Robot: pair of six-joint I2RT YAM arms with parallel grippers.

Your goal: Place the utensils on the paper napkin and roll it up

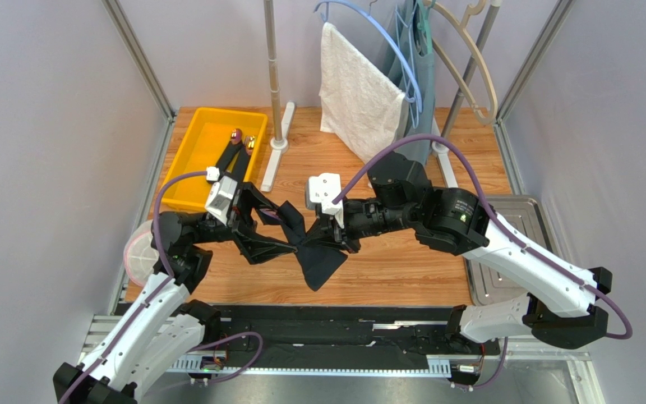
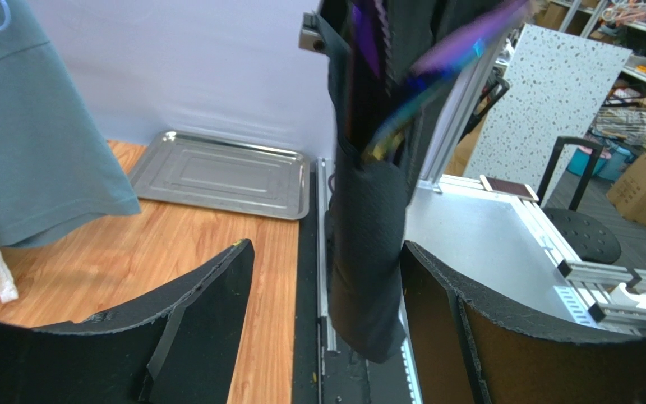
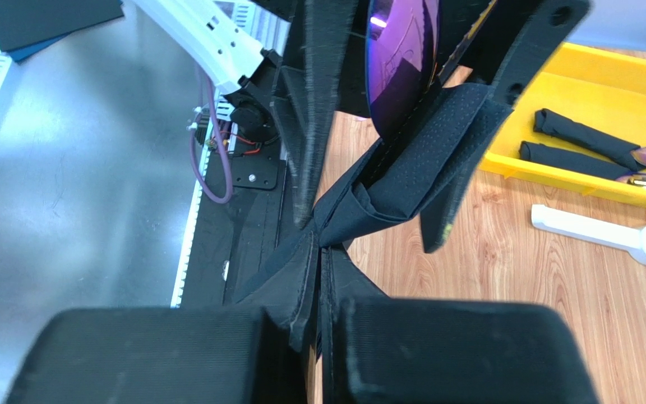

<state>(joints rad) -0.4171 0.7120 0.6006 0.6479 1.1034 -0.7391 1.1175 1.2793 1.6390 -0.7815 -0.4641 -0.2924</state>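
Note:
The black paper napkin (image 1: 318, 265) hangs in the air between both arms, folded loosely around the utensils. My right gripper (image 1: 335, 236) is shut on a gathered fold of the napkin (image 3: 402, 168), seen in its wrist view (image 3: 322, 316). A shiny purple utensil head (image 3: 402, 50) sticks out above that fold. My left gripper (image 1: 280, 229) is open. In its wrist view (image 2: 326, 248) the hanging napkin bundle (image 2: 368, 252) sits between the fingers, close to the right finger (image 2: 503, 337). Blurred iridescent utensils (image 2: 461, 42) poke from the bundle's top.
A yellow bin (image 1: 200, 168) at the back left holds two rolled black bundles (image 3: 579, 139) with shiny utensil heads. A white towel (image 1: 356, 88) and a grey-blue garment (image 2: 40, 151) hang on a rack behind. A metal tray (image 1: 512, 252) lies at the right.

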